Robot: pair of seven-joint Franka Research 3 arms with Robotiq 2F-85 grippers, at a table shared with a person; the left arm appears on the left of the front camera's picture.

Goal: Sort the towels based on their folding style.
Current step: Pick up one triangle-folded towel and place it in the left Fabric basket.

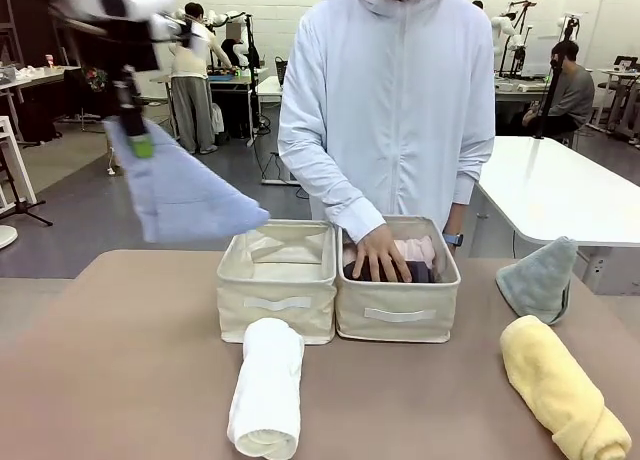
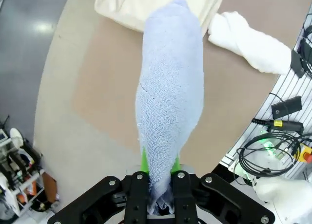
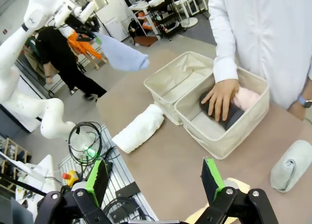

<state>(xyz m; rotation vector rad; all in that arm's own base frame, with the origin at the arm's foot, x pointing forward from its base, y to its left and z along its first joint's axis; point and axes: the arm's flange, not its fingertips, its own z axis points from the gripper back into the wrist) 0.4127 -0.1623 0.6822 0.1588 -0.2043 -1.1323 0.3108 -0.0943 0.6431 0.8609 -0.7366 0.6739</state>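
My left gripper (image 1: 141,145) is clamped on the narrow end of the light blue cone towel (image 1: 185,198). It hangs in the air up and left of the empty bin (image 1: 278,305), its long axis slanting down toward that bin, so I judge the carry runs right and down. The white roll (image 1: 267,385) lies just in front of the empty bin. In the second bin (image 1: 397,318), touching its right side, the person's hand (image 1: 381,255) rests on rolls. My right gripper (image 3: 155,177) stands with jaws apart, holding nothing. The grey-green cone (image 1: 540,277), well to the right, is nearer that arm.

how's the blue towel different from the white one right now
The blue towel hangs in the air from the left gripper; the white towel lies on the table. The blue towel is a cone fold, the white towel a roll. Both are terry.
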